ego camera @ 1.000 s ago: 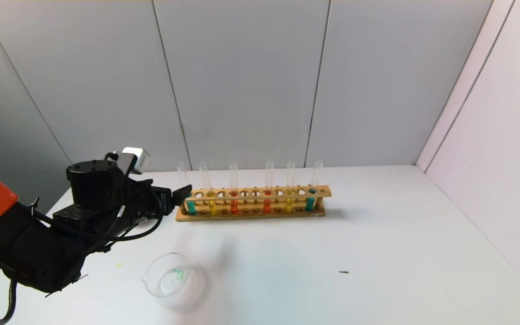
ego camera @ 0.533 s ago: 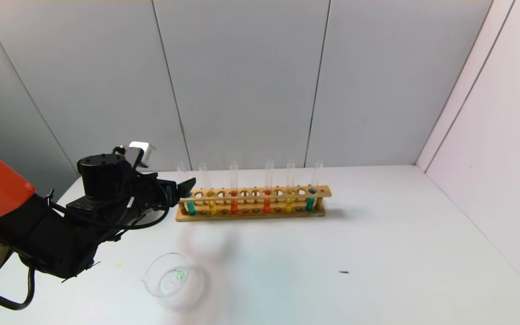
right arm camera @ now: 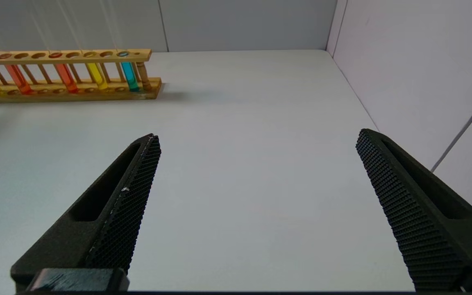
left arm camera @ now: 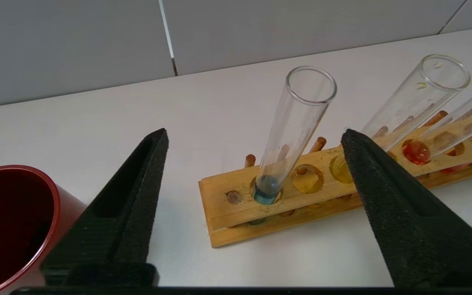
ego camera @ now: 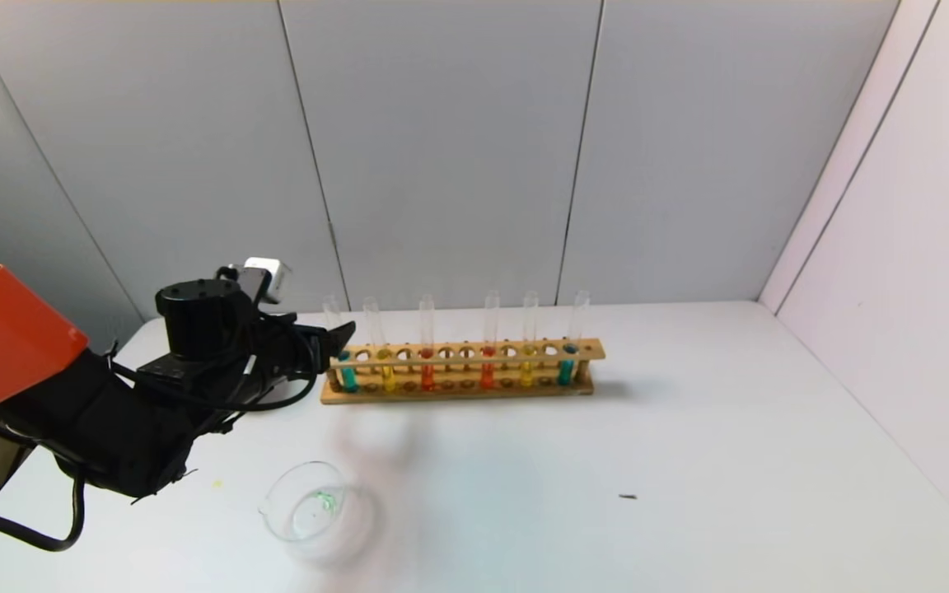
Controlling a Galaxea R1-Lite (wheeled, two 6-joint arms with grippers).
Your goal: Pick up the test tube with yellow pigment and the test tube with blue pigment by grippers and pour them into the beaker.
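A wooden rack (ego camera: 458, 387) stands at the back of the table with several tubes. The blue tube (ego camera: 348, 372) is at its left end and a yellow tube (ego camera: 387, 375) stands beside it. A twin yellow tube (ego camera: 526, 371) and a twin blue tube (ego camera: 566, 369) stand near the right end. My left gripper (ego camera: 331, 341) is open at the rack's left end. In the left wrist view the blue tube (left arm camera: 297, 123) stands between and beyond the spread fingers of my left gripper (left arm camera: 254, 133), untouched. The beaker (ego camera: 310, 504) sits at the front left. My right gripper (right arm camera: 258, 135) is open and empty over bare table.
Two orange-red tubes (ego camera: 427, 375) (ego camera: 487, 372) stand mid-rack. A dark red cup (left arm camera: 10, 221) stands left of the rack, hidden by my arm in the head view. A small dark speck (ego camera: 627, 497) lies on the white table (ego camera: 689, 461). Walls close in behind and right.
My left arm has moved forward, bringing the open gripper closer to the rack's left end. The tubes and beaker have not moved.
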